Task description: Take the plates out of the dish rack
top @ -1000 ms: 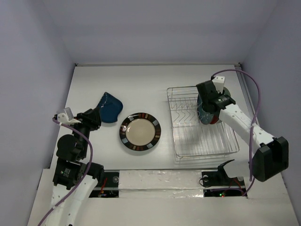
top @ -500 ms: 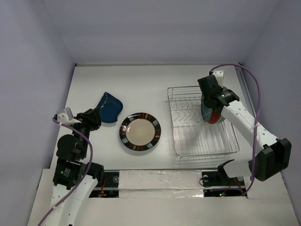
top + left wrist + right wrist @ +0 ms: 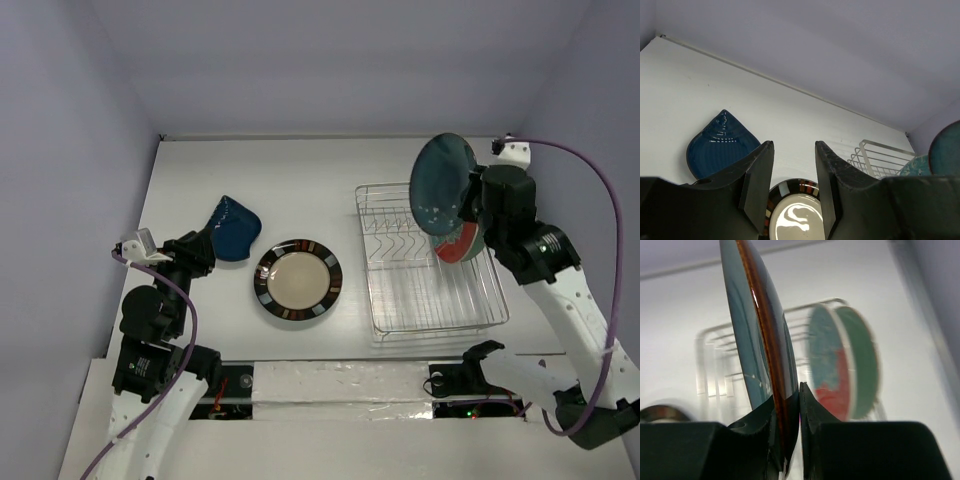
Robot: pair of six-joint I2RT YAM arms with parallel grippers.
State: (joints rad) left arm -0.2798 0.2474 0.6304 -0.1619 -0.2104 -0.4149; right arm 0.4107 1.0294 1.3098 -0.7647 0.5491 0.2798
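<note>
My right gripper (image 3: 468, 207) is shut on the rim of a glossy teal plate (image 3: 438, 186), holding it on edge above the dish rack (image 3: 400, 300). In the right wrist view the fingers (image 3: 810, 405) pinch the teal plate (image 3: 747, 340) at its brown edge. A blue-green and red plate and a green plate still stand in the rack, blurred (image 3: 840, 370) behind the held one. A cream plate with a dark patterned rim (image 3: 297, 281) and a dark blue plate (image 3: 233, 230) lie flat on the table. My left gripper (image 3: 794, 146) is open and empty, beside the blue plate (image 3: 720, 145).
The silver wire rack (image 3: 880, 157) sits at the right of the white table (image 3: 300, 180), close to the right wall. Lilac walls enclose the table at the back and on both sides. The cream plate (image 3: 795, 220) shows between my left fingers.
My right gripper closed on the teal plate and lifted it up out of the rack, the arm swinging upward. The left arm has not moved.
</note>
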